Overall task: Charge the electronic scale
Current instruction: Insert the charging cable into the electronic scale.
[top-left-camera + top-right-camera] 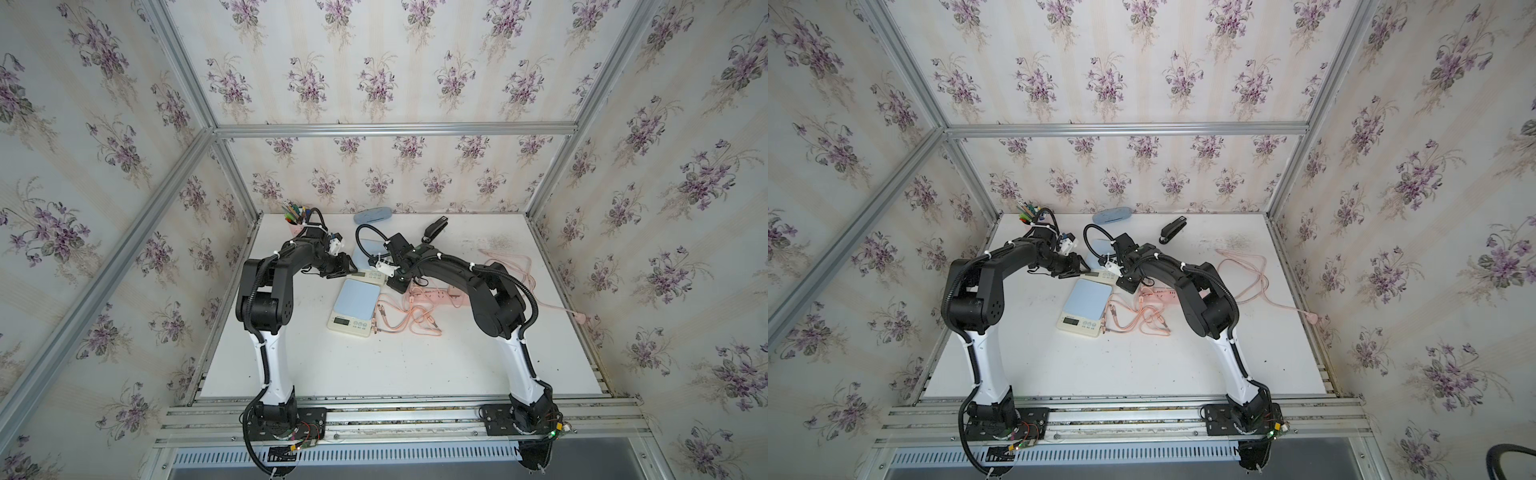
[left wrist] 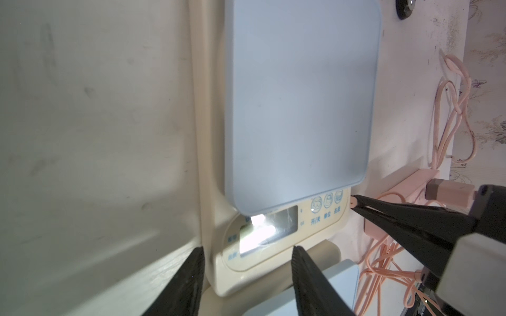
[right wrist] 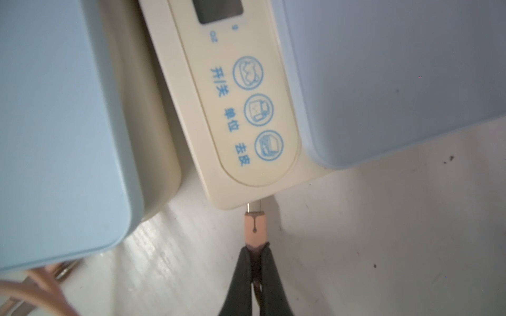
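Observation:
Two cream electronic scales with blue platforms lie mid-table. On the far scale [image 1: 371, 277] [image 2: 301, 109] [image 3: 246, 109], my left gripper [image 2: 249, 249] [image 1: 347, 270] has its fingers open on either side of the display-end corner. My right gripper [image 3: 257, 247] [image 2: 356, 205] is shut on a pink USB-C plug [image 3: 255, 227]. The plug's metal tip sits partly in the port on that scale's side edge. The near scale [image 1: 353, 305] [image 1: 1086, 305] lies untouched in front.
A pink power strip [image 1: 440, 297] [image 2: 405, 186] with a USB adapter plugged in lies under my right arm. Loose pink cables [image 1: 407, 320] lie beside the near scale. At the back stand a pen cup [image 1: 296, 220], a blue case [image 1: 372, 216] and a black stapler [image 1: 436, 228].

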Controlling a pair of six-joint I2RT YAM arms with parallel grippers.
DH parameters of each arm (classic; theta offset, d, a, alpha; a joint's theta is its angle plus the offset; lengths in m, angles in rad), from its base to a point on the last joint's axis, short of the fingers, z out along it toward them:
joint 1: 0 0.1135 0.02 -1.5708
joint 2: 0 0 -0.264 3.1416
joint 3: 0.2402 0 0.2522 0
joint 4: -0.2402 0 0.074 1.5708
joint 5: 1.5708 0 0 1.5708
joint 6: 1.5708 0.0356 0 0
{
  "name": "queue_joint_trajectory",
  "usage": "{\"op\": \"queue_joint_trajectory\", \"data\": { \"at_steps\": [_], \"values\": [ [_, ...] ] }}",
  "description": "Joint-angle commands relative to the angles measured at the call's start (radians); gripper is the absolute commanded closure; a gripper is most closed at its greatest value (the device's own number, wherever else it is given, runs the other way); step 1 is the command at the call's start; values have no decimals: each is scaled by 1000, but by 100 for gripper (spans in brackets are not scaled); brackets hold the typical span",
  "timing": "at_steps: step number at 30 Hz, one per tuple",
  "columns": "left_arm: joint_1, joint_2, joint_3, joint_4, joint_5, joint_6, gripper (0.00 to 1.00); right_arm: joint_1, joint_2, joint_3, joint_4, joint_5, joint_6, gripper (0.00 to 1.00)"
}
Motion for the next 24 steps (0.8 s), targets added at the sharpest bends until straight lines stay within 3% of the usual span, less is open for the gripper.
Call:
{"op": "queue_joint_trajectory", "data": {
  "at_steps": [1,24],
  "values": [
    [1,10,7,-12,9,24,47,0,-5,4,14,-27,-1,100],
    [-4,24,15,-12,10,27,49,-27,-9,2,38,-110,35,100]
  ]
}}
